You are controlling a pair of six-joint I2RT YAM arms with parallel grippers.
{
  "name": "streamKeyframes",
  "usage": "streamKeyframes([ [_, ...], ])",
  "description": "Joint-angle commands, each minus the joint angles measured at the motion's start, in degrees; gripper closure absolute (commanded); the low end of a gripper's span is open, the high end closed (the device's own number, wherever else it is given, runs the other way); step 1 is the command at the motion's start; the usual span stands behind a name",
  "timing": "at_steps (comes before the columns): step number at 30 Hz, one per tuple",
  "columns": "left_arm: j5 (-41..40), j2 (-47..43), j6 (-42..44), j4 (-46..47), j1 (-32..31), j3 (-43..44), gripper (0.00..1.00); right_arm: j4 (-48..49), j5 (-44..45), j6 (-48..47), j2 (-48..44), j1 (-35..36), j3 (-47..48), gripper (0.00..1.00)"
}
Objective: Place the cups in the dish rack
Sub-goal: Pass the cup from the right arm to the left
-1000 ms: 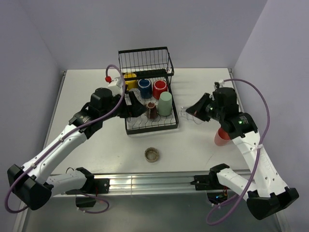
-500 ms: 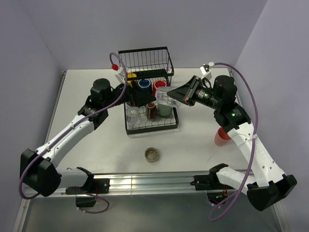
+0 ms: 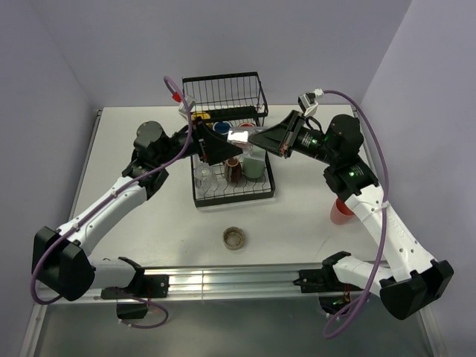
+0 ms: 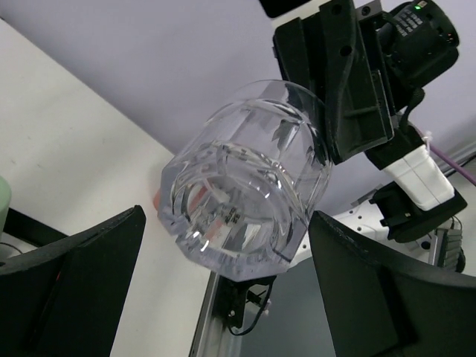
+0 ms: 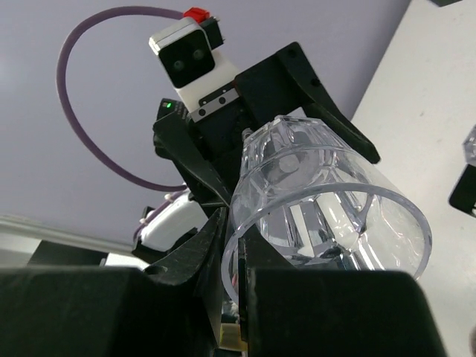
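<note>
My right gripper [image 5: 236, 277] is shut on the rim of a clear glass [image 5: 327, 197], pinching its wall, and holds it on its side in the air above the dish rack [image 3: 227, 195]. The same clear glass [image 3: 249, 137] has its base towards my left gripper [image 3: 217, 148]. That left gripper [image 4: 223, 286] is open, with the glass [image 4: 245, 197] just beyond its spread fingers [image 4: 71, 275] and not touching them. In the rack stand a yellow mug [image 3: 199, 117], a navy mug [image 3: 222, 128], a green tumbler [image 3: 255, 168], a dark brown cup [image 3: 234, 172] and another clear glass [image 3: 203, 178].
A low brownish glass [image 3: 234, 238] sits on the table in front of the rack. A pink tumbler [image 3: 341, 211] lies at the right, partly under my right arm. The rack's taller basket [image 3: 223, 93] rises at its far end. Walls close in at the back and both sides.
My right arm has risen and moved left, carrying the clear glass over the rack. My left gripper rose higher above the rack and turned towards that glass.
</note>
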Motion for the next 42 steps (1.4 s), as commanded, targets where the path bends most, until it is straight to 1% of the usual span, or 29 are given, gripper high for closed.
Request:
streamKeyframes([
  [1, 3.13, 0.88, -2.99, 7.13, 0.2, -0.85, 0.03, 9.53, -4.2, 3.03, 0.49, 1.56, -0.03, 1.0],
  [6, 4.19, 1.33, -5.36, 10.66, 0.47, -1.56, 0.03, 15.15, -5.96, 5.94, 1.54, 2.35, -1.88, 1.0],
  [14, 4.28, 0.62, -6.42, 11.54, 0.55, -1.82, 0.05, 17.01, -6.05, 5.94, 2.51, 3.49, -2.5, 1.0],
  [17, 4.63, 0.53, -6.95, 11.71, 0.55, -1.82, 0.09, 17.36, -6.13, 5.5, 3.12, 4.02, -2.49, 1.0],
  [18, 4.72, 0.53, -7.21, 11.8, 0.55, -1.82, 0.14, 17.8, -6.31, 5.33, 3.3, 4.37, -2.41, 1.0],
  [20, 5.07, 0.62, -7.73, 11.98, 0.56, -1.82, 0.19, 17.8, -6.49, 4.98, 3.91, 4.72, -2.5, 1.0],
  [21, 5.16, 0.62, -7.83, 12.07, 0.64, -1.74, 0.26, 17.8, -6.49, 4.8, 4.0, 4.98, -2.58, 1.0],
  [23, 5.07, 0.53, -7.91, 11.8, 0.64, -1.73, 0.34, 17.89, -6.49, 4.27, 4.44, 5.16, -2.67, 1.0],
  [26, 5.07, 0.45, -8.18, 11.45, 0.55, -1.65, 0.6, 17.02, -6.31, 2.96, 4.71, 5.42, -2.67, 1.0],
  [27, 4.9, 0.36, -8.09, 11.1, 0.55, -1.56, 0.74, 16.49, -6.22, 2.43, 4.79, 5.51, -2.58, 1.0],
  [29, 4.72, 0.01, -7.74, 10.31, 0.64, -1.3, 0.9, 14.22, -5.26, 0.59, 4.97, 5.78, -2.32, 1.0],
  [30, 4.55, -0.08, -7.56, 9.44, 0.56, -1.21, 1.0, 13.24, -4.73, -0.12, 4.88, 5.78, -2.32, 1.0],
  [32, 3.76, -0.78, -7.21, 8.64, 0.64, -1.12, 1.0, 9.31, -3.24, -2.93, 4.53, 5.87, -1.8, 0.98],
  [33, 3.58, -0.96, -6.95, 7.68, 0.73, -1.12, 1.0, 7.97, -1.41, -3.98, 4.36, 5.95, -1.71, 0.94],
  [34, 2.88, -1.31, -6.69, 7.06, 0.73, -1.03, 1.0, 6.31, -0.17, -5.99, 3.83, 5.87, -1.44, 0.86],
  [36, 2.18, -1.93, -5.72, 5.66, 0.64, -0.77, 1.0, 2.35, 3.16, -7.68, 3.3, 5.87, -1.0, 0.77],
  [37, 1.91, -2.01, -5.46, 4.43, 0.64, -0.59, 1.0, 1.2, 4.49, -9.42, 2.87, 5.87, -0.74, 0.71],
  [38, 1.39, -2.28, -4.93, 3.81, 0.73, -0.42, 1.0, -1.68, 5.55, -10.14, 2.69, 5.87, -0.3, 0.68],
  [42, 0.15, -2.72, -3.61, 1.0, 0.64, 0.02, 1.0, -5.48, 10.12, -12.34, 1.81, 5.87, 0.14, 0.58],
])
